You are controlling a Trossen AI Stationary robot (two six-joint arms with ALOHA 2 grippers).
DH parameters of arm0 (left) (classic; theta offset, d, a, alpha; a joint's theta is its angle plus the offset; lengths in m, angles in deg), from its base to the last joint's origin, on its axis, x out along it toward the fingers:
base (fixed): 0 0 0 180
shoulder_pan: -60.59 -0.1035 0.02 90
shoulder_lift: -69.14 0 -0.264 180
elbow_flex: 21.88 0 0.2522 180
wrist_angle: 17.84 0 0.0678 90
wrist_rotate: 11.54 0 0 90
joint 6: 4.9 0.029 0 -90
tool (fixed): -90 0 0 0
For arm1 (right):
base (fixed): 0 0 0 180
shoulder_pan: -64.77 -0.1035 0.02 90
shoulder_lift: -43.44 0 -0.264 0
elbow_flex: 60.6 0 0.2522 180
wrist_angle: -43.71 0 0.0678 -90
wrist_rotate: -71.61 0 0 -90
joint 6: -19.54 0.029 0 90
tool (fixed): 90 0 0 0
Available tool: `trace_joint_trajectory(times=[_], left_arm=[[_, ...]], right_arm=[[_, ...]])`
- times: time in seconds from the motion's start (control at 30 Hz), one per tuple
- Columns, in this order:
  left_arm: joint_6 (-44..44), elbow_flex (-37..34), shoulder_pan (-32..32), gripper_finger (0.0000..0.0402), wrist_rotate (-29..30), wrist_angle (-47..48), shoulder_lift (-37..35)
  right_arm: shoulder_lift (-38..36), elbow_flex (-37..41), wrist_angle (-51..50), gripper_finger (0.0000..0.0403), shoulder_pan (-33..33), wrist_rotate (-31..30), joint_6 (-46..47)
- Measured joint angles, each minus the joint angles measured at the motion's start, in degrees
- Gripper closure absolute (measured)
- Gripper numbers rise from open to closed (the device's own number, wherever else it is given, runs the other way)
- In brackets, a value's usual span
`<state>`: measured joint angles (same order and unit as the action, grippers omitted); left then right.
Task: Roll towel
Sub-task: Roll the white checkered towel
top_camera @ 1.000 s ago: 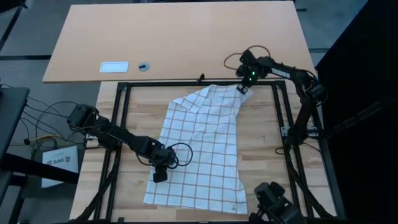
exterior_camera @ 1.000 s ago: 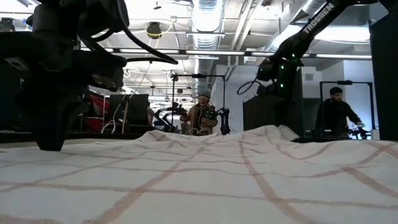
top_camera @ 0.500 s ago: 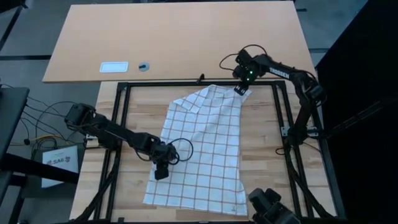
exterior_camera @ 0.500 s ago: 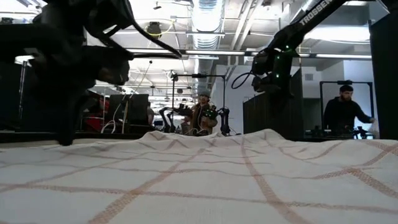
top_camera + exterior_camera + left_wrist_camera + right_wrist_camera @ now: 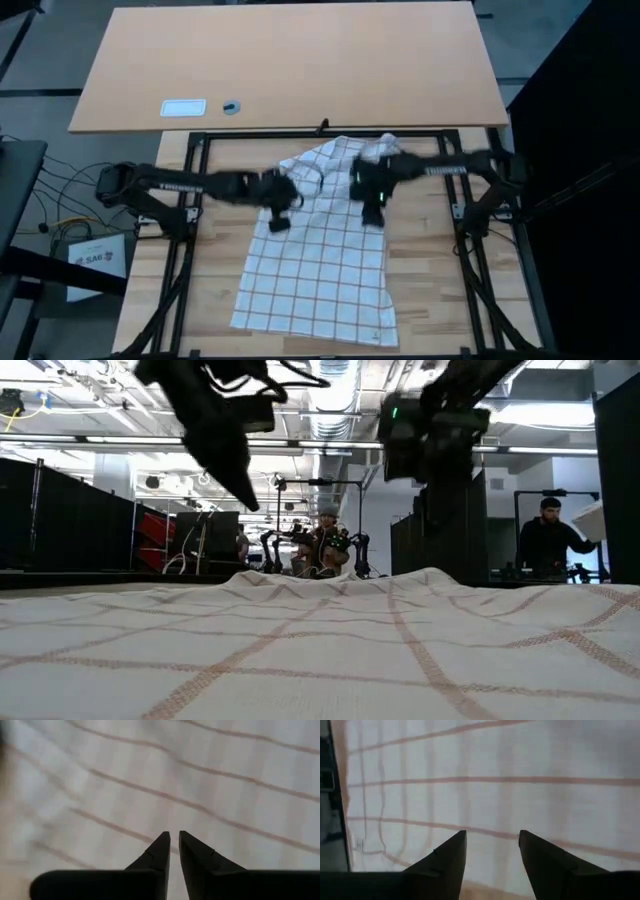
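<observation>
You have the towel (image 5: 325, 245) lying mostly flat on the slatted wooden table (image 5: 425, 250) inside the black frame (image 5: 195, 190), set at a slant, with its far corner bunched and folded over near the frame's far bar. That wrinkled far end is probably why both arms are stretched across it: a roll needs a straight starting edge, and the fold would spoil it. Your left gripper (image 5: 279, 222) hangs over the towel's far left part, just beside the folded flap; in its wrist view the left gripper (image 5: 173, 845) shows its fingers parted by only a thin slit, with nothing between them and only checked cloth beyond. Your right gripper (image 5: 373, 213) hangs over the far right part, close to the towel's right edge; in its wrist view the right gripper (image 5: 492, 850) has its jaws clearly spread and empty, the cloth lying beneath them. Seen from table height, both grippers sit well above the cloth, so neither touches it. On the bare tabletop (image 5: 300, 60) beyond lie a small white card (image 5: 183, 107) and a tiny round object (image 5: 232, 105), both well clear of the work.
</observation>
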<state>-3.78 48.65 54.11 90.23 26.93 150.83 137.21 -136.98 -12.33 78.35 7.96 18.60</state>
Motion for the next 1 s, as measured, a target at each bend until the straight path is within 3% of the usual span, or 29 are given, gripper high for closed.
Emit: trace_joint_trajectory(times=[0.17, 0.27, 0.37, 0.53, 0.73, 1.0], left_arm=[[14.73, 1.95, -14.26, 0.0321, -2.20, 4.78, 0.05], [25.17, 1.67, -19.64, 0.0290, -3.33, 4.42, 1.78], [36.18, 1.62, -21.97, 0.0267, -3.39, 0.73, 4.89], [46.72, 1.64, -21.80, 0.0254, -3.36, -4.23, 12.39], [49.12, 1.55, -22.23, 0.0256, -0.52, -7.62, 16.18], [49.48, 1.57, -23.63, 0.0257, 0.37, -13.80, 19.26]], right_arm=[[-4.09, 6.89, 14.38, 0.0237, -14.22, -7.59, 14.42], [-4.25, 8.33, 18.19, 0.0237, -20.77, -13.82, 22.82], [-3.88, 8.64, 20.75, 0.0237, -26.50, -21.63, 29.15], [-2.63, 8.69, 22.74, 0.0238, -33.17, -32.07, 37.22], [-2.61, 8.69, 22.67, 0.0239, -36.33, -37.05, 45.70], [-2.59, 8.69, 22.70, 0.0239, -36.80, -38.28, 47.58]])
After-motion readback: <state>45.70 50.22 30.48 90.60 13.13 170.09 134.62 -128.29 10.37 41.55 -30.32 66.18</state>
